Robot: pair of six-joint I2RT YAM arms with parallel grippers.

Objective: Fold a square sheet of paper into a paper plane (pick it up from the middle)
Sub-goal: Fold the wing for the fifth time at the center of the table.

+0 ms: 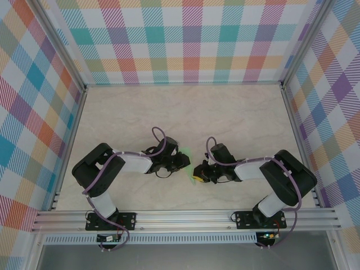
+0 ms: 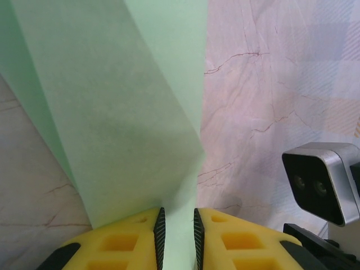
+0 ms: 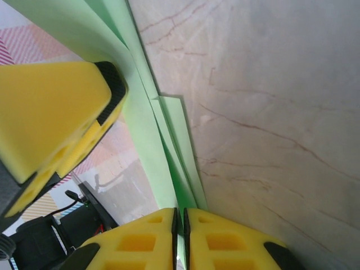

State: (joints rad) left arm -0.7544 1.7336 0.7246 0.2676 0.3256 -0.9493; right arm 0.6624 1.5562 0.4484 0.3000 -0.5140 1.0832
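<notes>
Presently, left claw (image 2: 178,218) is parted over the folded green paper (image 2: 124,112); right claw (image 3: 180,218) nips its layered edge. It sits between both claws, over the table (image 2: 270,84).

Pale marble-veined tabletop (image 1: 225,112), pastel plaid walls (image 1: 185,39), aluminium rail (image 1: 185,216) along near edge

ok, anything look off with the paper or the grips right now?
Nothing torn or dropped. The green paper is pinched by the right gripper only. One oddity: near the right gripper its folded layers fan apart, with edges staggered rather than flush, so the folds look loose there.
</notes>
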